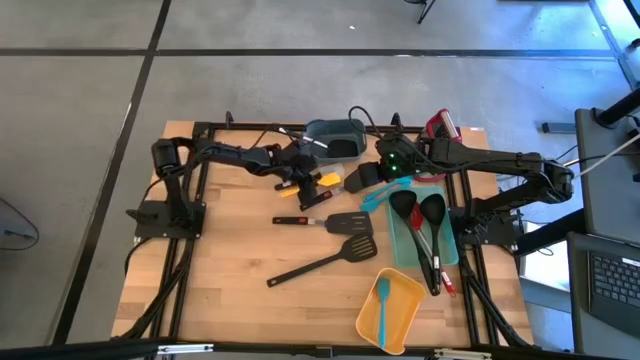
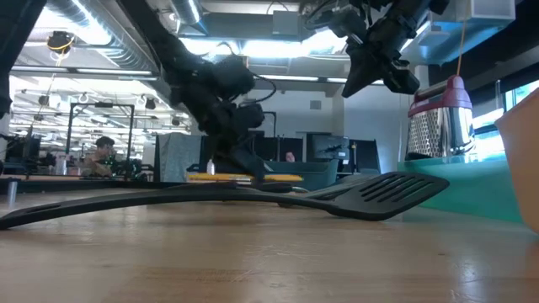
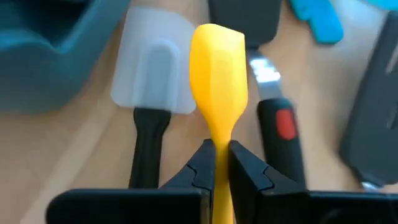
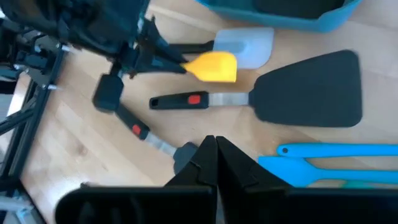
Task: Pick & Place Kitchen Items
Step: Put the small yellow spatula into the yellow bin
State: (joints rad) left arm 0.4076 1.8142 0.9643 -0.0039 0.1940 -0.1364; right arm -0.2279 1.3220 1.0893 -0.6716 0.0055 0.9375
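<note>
The wooden surface [image 1: 230, 250] carries most of the utensils, with a teal tray [image 1: 452, 250] along its right side and a yellow dish [image 1: 405, 296] at the near right corner. A dark teal bin [image 1: 335, 137] sits at the far edge, and a metal box grater [image 2: 440, 128] stands near the tray. Two black ladles [image 1: 418, 212] lie in the tray, their handles running toward the near edge. A long black slotted turner [image 1: 322, 258] rests diagonally mid-surface, and a shorter black turner [image 1: 338, 221] with a red-marked handle lies just beyond it. A teal spatula [image 1: 381, 312] lies in the yellow dish, and another pair of teal spatulas [image 4: 336, 160] lies beside the tray. The left gripper [image 3: 216, 163] is low over the surface near the bin, its fingers clamped on the stem of a yellow-headed spatula [image 3: 216, 74]; a white-headed spatula [image 3: 157, 78] lies just beside it. The right gripper [image 4: 215, 151] hovers above the surface near the tray's far end, its fingers pressed together and holding nothing.
</note>
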